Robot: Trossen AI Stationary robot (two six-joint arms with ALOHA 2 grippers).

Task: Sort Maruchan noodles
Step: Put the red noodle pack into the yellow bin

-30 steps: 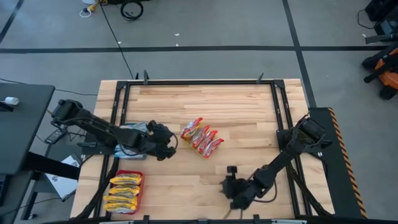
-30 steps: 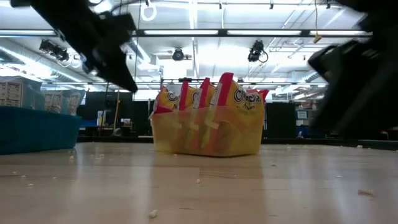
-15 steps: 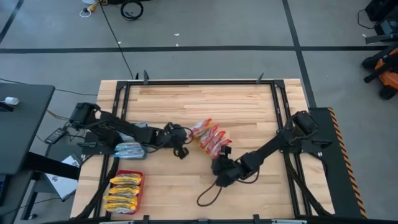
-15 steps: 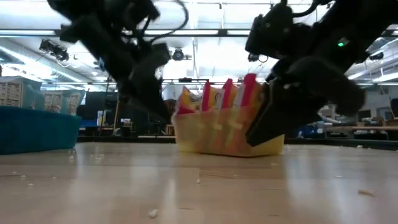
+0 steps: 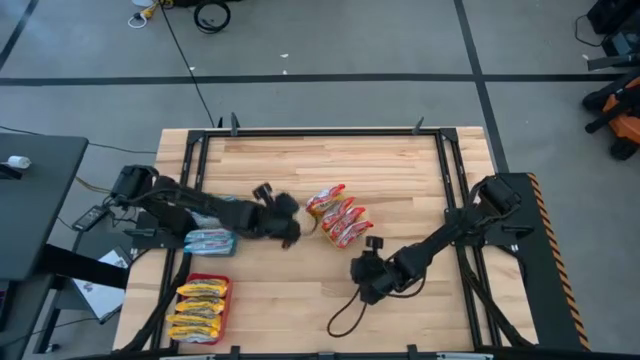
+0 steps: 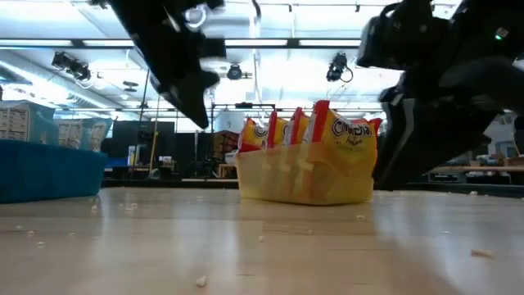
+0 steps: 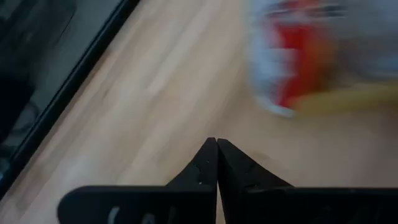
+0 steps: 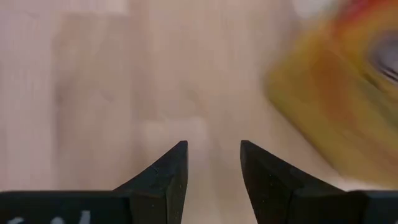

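Red-and-white Maruchan noodles packets (image 5: 336, 214) stand on edge in a yellow tray (image 6: 303, 182) in the middle of the table. My left gripper (image 5: 296, 234) is shut and hovers just left of that tray, clear of it; its own wrist view shows the shut fingertips (image 7: 216, 149) over bare wood. My right gripper (image 5: 358, 282) is open, near and to the right of the tray, with nothing between its fingers (image 8: 171, 171). Pale packets lie in a blue tray (image 5: 210, 241), and yellow-orange packets lie in a red tray (image 5: 200, 308).
A black cable loop (image 5: 345, 316) lies on the wood below my right arm. Black frame rails (image 5: 320, 132) run along the table's far, left and right edges. The blue tray (image 6: 49, 168) stands at the left in the low view.
My left gripper has gone toward the table's right, up to the yellow tray, staying shut. My right gripper has come from the near edge toward the tray, then eased slightly back. The yellow tray with its packets has slid a little toward the table's right and far side.
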